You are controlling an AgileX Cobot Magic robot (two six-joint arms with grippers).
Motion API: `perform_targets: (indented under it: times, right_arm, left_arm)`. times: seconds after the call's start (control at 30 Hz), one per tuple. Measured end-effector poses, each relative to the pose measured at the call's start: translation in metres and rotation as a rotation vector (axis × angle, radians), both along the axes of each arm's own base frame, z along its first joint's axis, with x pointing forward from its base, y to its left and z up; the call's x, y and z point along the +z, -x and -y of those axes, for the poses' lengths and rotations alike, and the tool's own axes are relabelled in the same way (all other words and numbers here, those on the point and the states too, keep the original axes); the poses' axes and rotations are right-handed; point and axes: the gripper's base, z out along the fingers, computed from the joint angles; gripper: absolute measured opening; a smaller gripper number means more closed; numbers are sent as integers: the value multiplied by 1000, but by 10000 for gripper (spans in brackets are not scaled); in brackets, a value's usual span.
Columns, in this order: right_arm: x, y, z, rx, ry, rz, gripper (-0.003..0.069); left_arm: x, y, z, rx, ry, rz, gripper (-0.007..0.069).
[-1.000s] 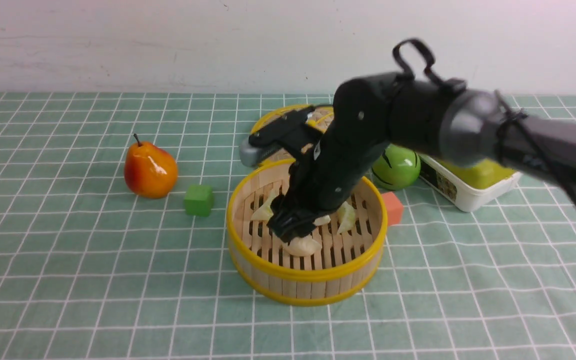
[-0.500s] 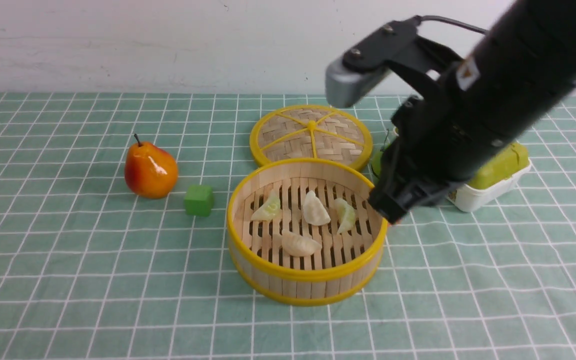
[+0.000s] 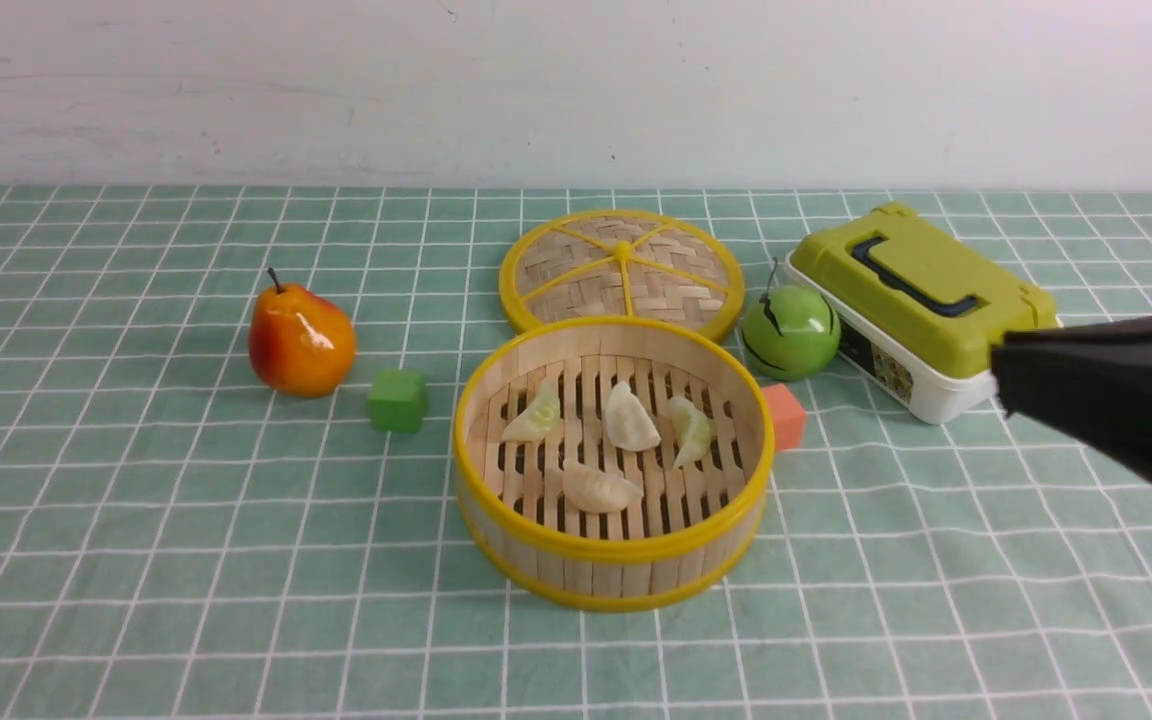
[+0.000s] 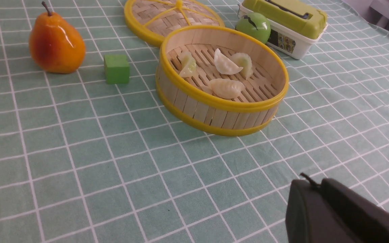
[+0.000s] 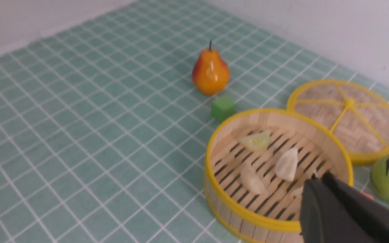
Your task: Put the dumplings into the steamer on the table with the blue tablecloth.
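Dumplings (image 3: pixel 630 418), four of them, two cream-white and two pale green, lie apart from one another on the slatted base of the steamer (image 3: pixel 616 548), inside its wall. The placing looks complete: no dumpling shows outside the basket, and the task asks for nothing more. At most, the arms have to stay clear.

The right gripper (image 5: pixel 321 179) is closed with nothing in it; the left gripper (image 4: pixel 316 182) shows its tips together, also without a load. The right arm (image 3: pixel 1126 400) is at the right edge of the front view, well apart from the basket.

Behind the steamer is the woven lid (image 3: pixel 576 290). The blue tablecloth (image 3: pixel 286 600) bears no lettering. On the white box with a green lid (image 3: pixel 936 290), a dark patterned panel (image 3: pixel 886 372) shows, but no brand or word can be read.
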Motion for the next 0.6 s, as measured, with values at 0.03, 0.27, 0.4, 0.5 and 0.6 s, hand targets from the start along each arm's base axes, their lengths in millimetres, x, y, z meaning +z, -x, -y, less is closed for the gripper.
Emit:
perform_targets:
  times: [0.03, 0.27, 0.4, 0.5, 0.6]
  right_arm:
    - [-1, 3, 3, -5, -11, 15, -15]
    - [-3, 31, 22, -11, -63, 94, -14]
    - [-6, 35, 24, -10, -65, 97, -13]
    - [-9, 34, 25, -11, -52, 96, -11]
    - [-20, 34, 27, -33, -39, 125, -11]
  left_arm:
    - [0, 0, 0, 0, 0, -1, 39]
    - [0, 0, 0, 0, -1, -2, 41]
    - [0, 0, 0, -1, -1, -2, 48]
    - [0, 0, 0, -1, -1, -2, 51]
    - [0, 0, 0, -1, -1, -2, 56]
